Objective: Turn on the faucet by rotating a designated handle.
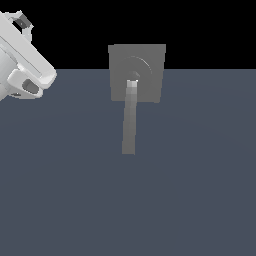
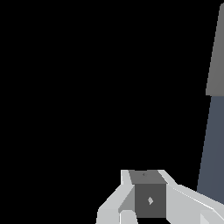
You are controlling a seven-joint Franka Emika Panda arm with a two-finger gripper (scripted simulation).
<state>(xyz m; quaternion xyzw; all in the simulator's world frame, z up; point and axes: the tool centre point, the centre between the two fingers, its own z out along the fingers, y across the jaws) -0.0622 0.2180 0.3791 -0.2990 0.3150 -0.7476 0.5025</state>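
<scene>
The faucet (image 1: 137,72) stands at the far edge of the blue-grey floor (image 1: 200,190), near the middle of the exterior view. It is a grey block with a round ring on its face. The handle (image 1: 130,120) comes out from the centre of the ring and runs toward the near side, leaning a little to the exterior view's left.

The robot arm (image 1: 22,60) is at the exterior view's far left, well apart from the faucet, and it touches nothing. In the wrist view the gripper (image 2: 146,199) shows only partly at the edge of the picture, so I cannot tell if its fingers are apart or together.

I judge the step in hand is the approach. To do it well, the arm should travel to the right and come down beside the free end of the handle, not near the hub, because the far tip gives more turning force. Then it should push sideways so that the bar swings around its hub.

Nothing else stands between the arm and the handle.
</scene>
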